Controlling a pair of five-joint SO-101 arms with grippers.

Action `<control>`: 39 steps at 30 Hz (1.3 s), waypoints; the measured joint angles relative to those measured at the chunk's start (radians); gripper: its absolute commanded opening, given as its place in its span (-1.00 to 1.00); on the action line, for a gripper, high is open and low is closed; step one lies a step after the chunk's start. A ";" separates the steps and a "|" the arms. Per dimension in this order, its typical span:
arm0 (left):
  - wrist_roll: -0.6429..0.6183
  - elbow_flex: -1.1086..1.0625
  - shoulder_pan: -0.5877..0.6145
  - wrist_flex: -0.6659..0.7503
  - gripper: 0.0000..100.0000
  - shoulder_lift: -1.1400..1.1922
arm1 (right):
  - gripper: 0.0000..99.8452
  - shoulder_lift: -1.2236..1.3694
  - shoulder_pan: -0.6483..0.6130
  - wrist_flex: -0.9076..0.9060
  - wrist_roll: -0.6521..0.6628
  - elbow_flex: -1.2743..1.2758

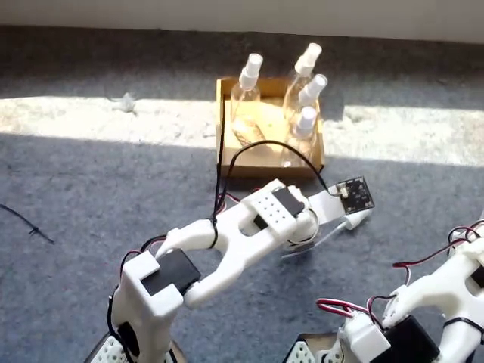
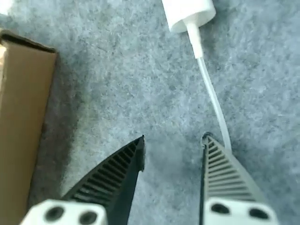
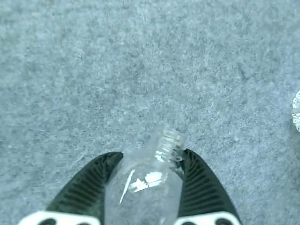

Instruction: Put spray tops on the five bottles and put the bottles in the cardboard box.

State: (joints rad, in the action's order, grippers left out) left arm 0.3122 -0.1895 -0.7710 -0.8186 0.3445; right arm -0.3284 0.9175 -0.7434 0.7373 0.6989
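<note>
The cardboard box (image 1: 234, 162) stands at the back of the carpet with several clear bottles (image 1: 246, 94) upright in it, each with a white spray top. A loose spray top (image 1: 358, 220) lies on the carpet in front of the box's right corner. In the left wrist view this spray top (image 2: 187, 11) lies beyond my left gripper (image 2: 173, 143), which is open just above the carpet, and its thin tube (image 2: 211, 96) runs down to one finger (image 2: 215, 159). My right gripper (image 3: 150, 157) is shut on a clear bottle (image 3: 145, 187) with a bare threaded neck (image 3: 169, 139).
The box's wall (image 2: 18, 117) lies close beside the left gripper. The left arm (image 1: 257, 219) stretches from the front left to the middle; the right arm (image 1: 446, 295) stays at the front right. A small scrap (image 1: 125, 100) and a black tie (image 1: 26, 223) lie to the left.
</note>
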 measured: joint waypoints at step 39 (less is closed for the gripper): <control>-0.126 0.003 -0.032 -0.012 -0.99 -0.008 | -0.99 0.000 0.000 0.000 0.000 0.037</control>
State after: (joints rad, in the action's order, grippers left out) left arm 0.1864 -0.1864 -0.8032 -0.8309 0.3368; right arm -0.3284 0.9175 -0.7434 0.7373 0.7357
